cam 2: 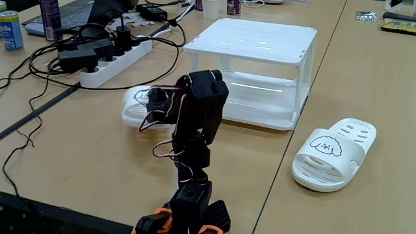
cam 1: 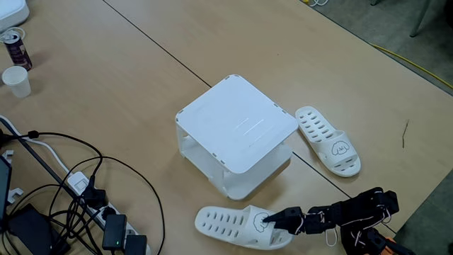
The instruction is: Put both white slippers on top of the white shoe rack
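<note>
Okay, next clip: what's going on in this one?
A small black robot arm's gripper is at the strap of one white rubber holed slipper lying on the wooden table in front of the boxy white plastic shoe rack. The other white slipper lies beside the rack. The rack's top is bare.

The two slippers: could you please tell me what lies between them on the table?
The shoe rack stands between them in both fixed views: one slipper lies on one side of it, the other slipper on the other, at the hand.
</note>
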